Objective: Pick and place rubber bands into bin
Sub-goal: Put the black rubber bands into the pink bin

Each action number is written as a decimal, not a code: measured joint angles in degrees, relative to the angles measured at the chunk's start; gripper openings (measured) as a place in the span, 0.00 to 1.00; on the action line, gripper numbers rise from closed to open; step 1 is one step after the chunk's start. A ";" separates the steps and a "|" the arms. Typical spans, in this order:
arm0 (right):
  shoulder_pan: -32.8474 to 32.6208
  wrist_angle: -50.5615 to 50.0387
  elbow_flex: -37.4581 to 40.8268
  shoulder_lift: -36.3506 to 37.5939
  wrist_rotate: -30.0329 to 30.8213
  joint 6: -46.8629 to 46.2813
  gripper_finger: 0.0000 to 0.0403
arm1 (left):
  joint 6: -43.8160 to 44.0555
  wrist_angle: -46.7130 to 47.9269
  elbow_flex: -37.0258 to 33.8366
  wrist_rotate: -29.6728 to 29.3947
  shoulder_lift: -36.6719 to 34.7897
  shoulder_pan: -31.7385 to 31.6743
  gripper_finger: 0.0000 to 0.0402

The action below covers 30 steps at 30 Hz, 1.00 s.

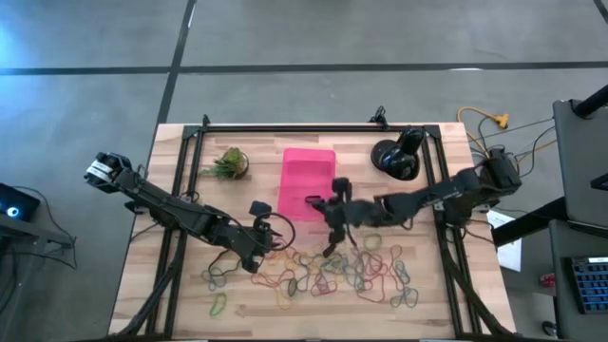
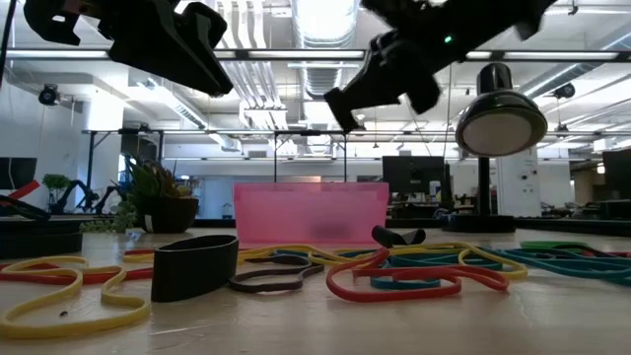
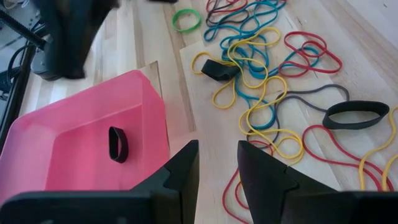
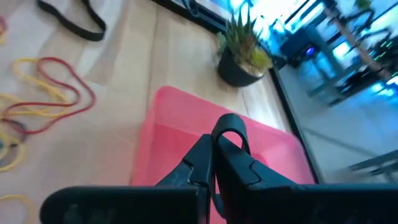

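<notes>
Looking straight down, you see the bin [image 1: 308,182] lying far-centre on the table [image 1: 171,294], with the rubber bands [image 1: 328,271] spread in a tangle along the near half. Your left arm reaches in from the far left, extended low across the table, and the left gripper [image 1: 269,231] sits just left of the bin's near corner. Your right arm reaches in from the right, and the right gripper [image 1: 316,200] is over the bin's near right edge. A small plant [image 1: 229,163] stands left of the bin; a black lamp [image 1: 397,155] stands right of it.

From table height, both arms hang above the surface, clear of the bands. The bin shows beyond the bands, and a wide black band [image 2: 195,266] stands on edge in the near foreground.

Through the left wrist camera, the left gripper [image 3: 217,168] has its fingers parted with a narrow gap and nothing between them. One black band [image 3: 117,144] already lies inside the bin [image 3: 81,112].

Through the right wrist camera, the right gripper [image 4: 214,163] is closed, pinching a dark band loop [image 4: 230,132] that rises above the fingertips, directly over the pink bin [image 4: 168,130].
</notes>
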<state>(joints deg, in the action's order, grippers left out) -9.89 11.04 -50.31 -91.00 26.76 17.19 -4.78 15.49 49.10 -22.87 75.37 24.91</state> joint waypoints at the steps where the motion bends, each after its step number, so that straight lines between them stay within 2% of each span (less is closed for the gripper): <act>1: 1.62 0.00 0.10 0.00 -1.61 -0.58 0.02 | -0.02 0.00 0.00 0.00 0.00 0.00 0.24; 5: 7.14 -0.09 0.36 0.00 -6.79 -2.79 0.02 | -0.02 0.00 -0.32 0.00 0.00 0.00 0.24; 9: 10.06 -0.17 0.44 0.00 -7.58 -3.71 0.07 | 0.00 -0.10 -1.26 0.00 0.00 0.00 0.24; 19: 10.64 -0.15 0.26 -0.02 -7.97 -3.85 0.25 | 0.15 -2.57 -4.22 0.01 0.00 -0.04 0.24; 24: 11.12 -2.93 0.18 -0.02 -8.07 -9.22 0.30 | 2.47 -2.22 -4.28 0.04 -0.02 -0.04 0.24; 27: 12.24 -7.76 -0.18 -0.02 -10.38 -12.75 0.32 | 2.97 -0.84 -4.24 0.05 -0.02 -0.04 0.24; 30: 12.40 -9.58 -0.28 -0.02 -10.55 -13.29 0.33 | 2.95 -0.87 -4.24 0.07 -0.04 -0.02 0.24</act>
<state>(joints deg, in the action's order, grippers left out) 2.51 1.46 -50.59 -91.02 16.21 3.90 -1.83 14.61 44.86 -22.81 75.33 24.88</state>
